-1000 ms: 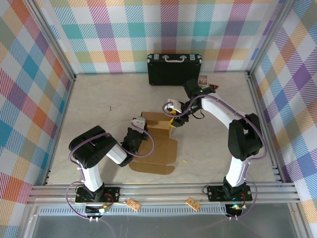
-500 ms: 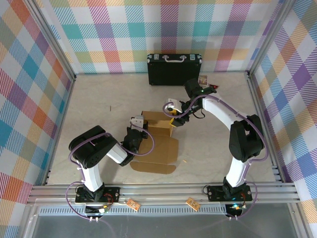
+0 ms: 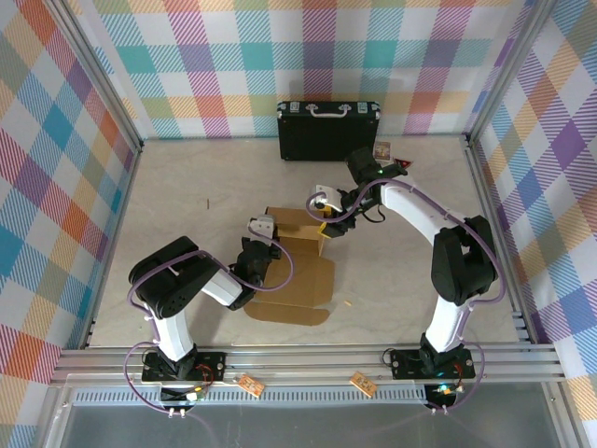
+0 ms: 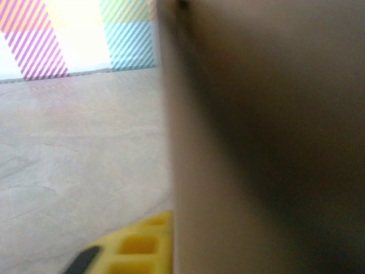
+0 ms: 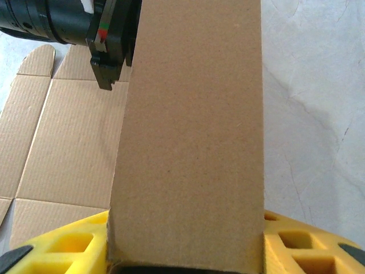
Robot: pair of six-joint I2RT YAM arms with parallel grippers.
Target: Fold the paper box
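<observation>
Right claw [image 5: 185,251] was found clamped on a raised flap of the box [image 3: 297,280], which was spread out on the table [image 3: 187,205] between the arms, its near panels laid flat. Left claw [image 3: 266,245] was parked right up by the raised part's left side, its fingers nearly shut, tbh.

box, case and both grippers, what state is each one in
box: half folded, one panel raised, the rest flat
case: shut, at the back wall
right gripper: fingers shut on the raised panel
left gripper: against the box, nearly shut
</observation>
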